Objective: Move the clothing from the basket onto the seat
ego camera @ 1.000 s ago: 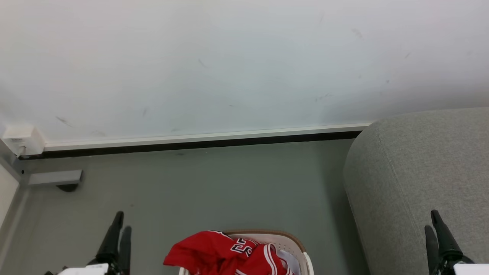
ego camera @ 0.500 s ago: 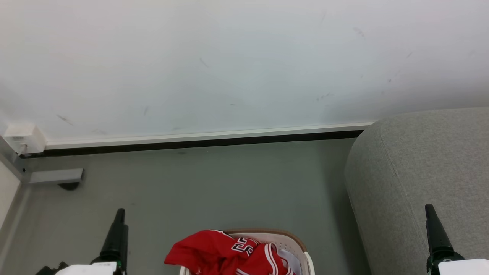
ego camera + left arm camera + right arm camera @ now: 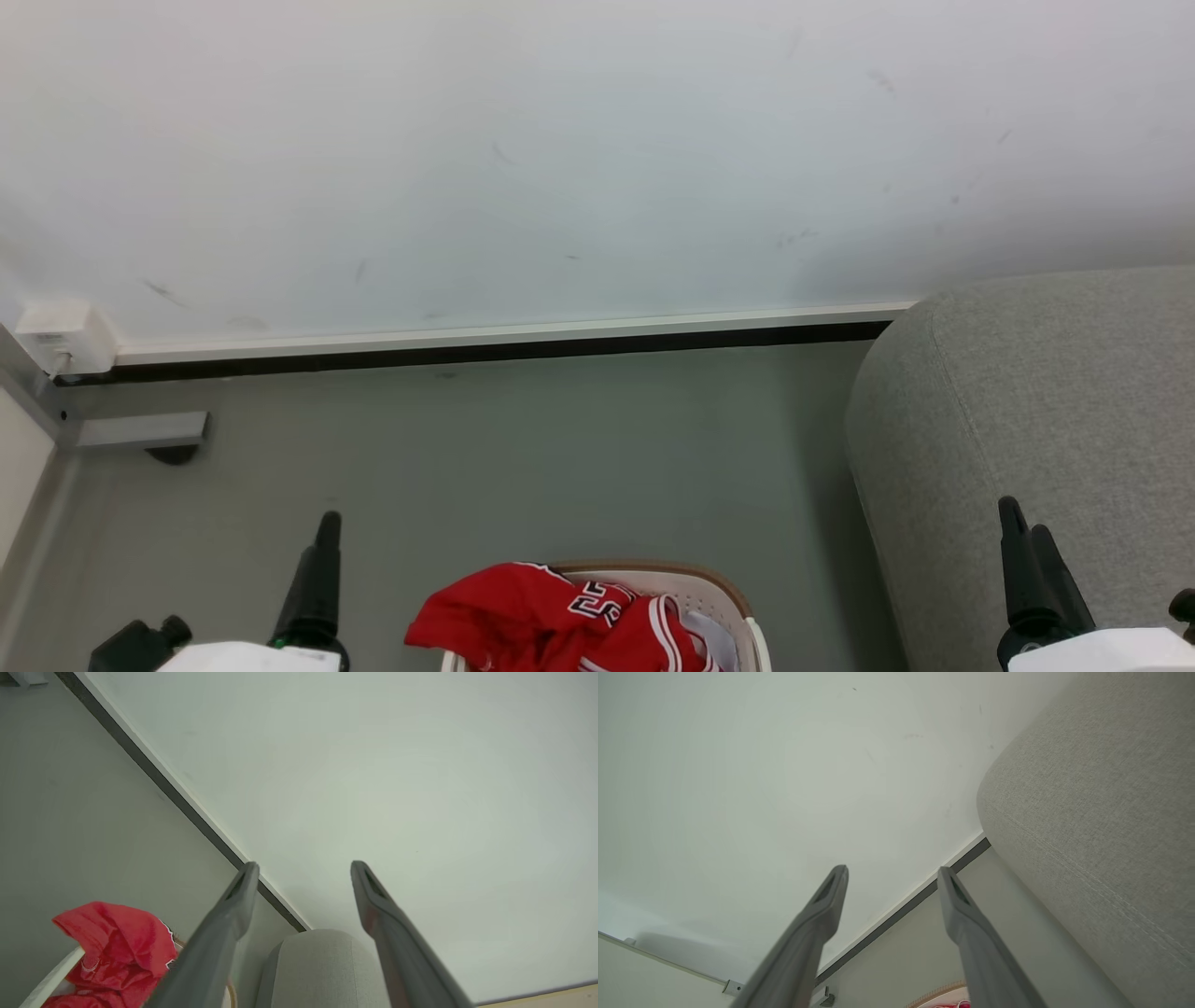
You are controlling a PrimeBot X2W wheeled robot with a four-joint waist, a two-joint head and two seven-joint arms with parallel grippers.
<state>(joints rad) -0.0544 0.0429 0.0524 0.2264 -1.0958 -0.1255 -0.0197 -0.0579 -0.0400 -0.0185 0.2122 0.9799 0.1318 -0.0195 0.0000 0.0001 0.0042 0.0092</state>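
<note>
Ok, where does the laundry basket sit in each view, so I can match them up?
Head view: basket at bottom centre, red clothing heaped in it.
Left wrist view: basket in the lower left corner, under the clothing.
Right wrist view: basket rim as a sliver at the bottom edge.
Shared landmark: the grey sofa, in all three.
</note>
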